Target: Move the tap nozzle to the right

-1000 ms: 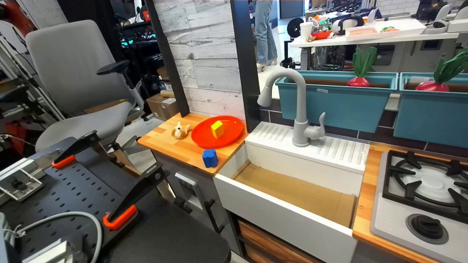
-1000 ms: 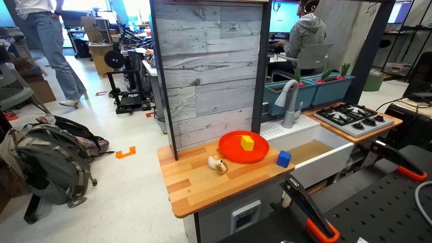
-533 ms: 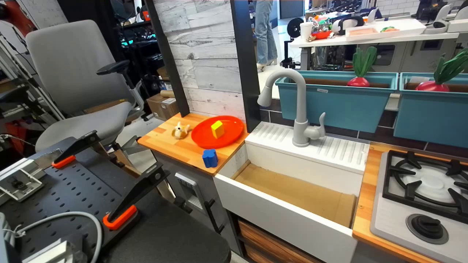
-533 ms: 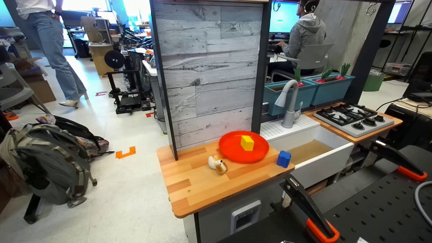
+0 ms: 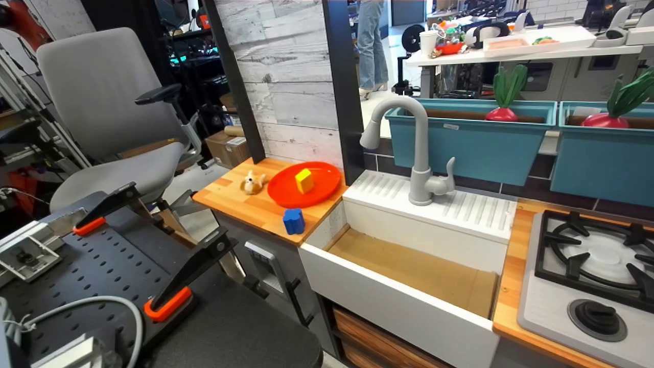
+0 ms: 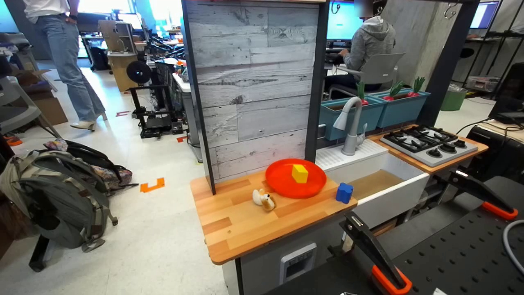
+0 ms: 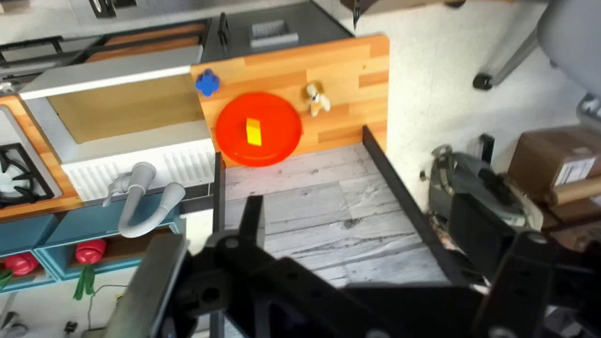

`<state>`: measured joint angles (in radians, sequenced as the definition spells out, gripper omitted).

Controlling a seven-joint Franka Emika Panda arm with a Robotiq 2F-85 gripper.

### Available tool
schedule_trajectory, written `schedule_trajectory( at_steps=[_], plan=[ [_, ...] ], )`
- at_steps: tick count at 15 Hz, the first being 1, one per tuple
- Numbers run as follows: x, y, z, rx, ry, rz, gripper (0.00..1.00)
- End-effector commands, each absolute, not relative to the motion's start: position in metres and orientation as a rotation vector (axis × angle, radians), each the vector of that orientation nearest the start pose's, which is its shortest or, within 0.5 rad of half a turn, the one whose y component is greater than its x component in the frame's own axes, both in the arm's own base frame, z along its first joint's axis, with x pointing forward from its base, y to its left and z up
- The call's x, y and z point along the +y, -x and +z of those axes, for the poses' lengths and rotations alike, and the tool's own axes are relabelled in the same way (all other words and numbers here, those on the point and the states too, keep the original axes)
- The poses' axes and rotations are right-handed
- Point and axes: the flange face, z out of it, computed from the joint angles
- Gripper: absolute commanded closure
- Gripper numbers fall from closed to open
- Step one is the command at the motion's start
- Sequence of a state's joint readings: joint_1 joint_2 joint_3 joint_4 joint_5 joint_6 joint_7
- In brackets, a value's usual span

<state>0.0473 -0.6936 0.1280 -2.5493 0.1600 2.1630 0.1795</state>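
Observation:
The tap nozzle, a matte grey gooseneck spout, shows in both exterior views point(image 5: 421, 143) point(image 6: 355, 123) and in the wrist view point(image 7: 132, 204). It stands upright on the white ridged ledge behind the sink. In an exterior view its spray head point(image 5: 371, 135) points to the picture's left, with the side lever point(image 5: 449, 176) to the right of the base. My gripper point(image 7: 364, 211) is open and empty in the wrist view, over the grey wood panel, well apart from the tap. The arm and gripper show in neither exterior view.
The white sink point(image 5: 403, 301) lies in front of the tap. Blue planters point(image 5: 470, 148) stand behind it, and a dark post point(image 5: 343, 92) and wood-look panel point(image 5: 296, 76) beside it. A red plate point(image 5: 286, 191), yellow block point(image 5: 304, 181), blue block point(image 5: 294, 221) and toy dog point(image 5: 251, 183) sit on the counter.

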Motion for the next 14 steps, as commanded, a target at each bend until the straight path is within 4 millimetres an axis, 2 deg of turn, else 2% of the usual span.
schedule_trajectory(
  at_steps=[1, 5, 7, 10, 14],
  plan=[
    [0.041, -0.424, 0.471, 0.38, 2.928, -0.521, 0.0],
    [-0.005, -0.477, 0.397, 0.608, 2.882, -0.544, 0.0],
    [-0.028, -0.497, 0.365, 0.699, 2.861, -0.514, 0.0],
    [-0.059, -0.518, 0.34, 0.837, 2.807, -0.478, 0.0],
    [-0.101, -0.546, 0.322, 1.017, 2.744, -0.441, 0.0]
  ],
)
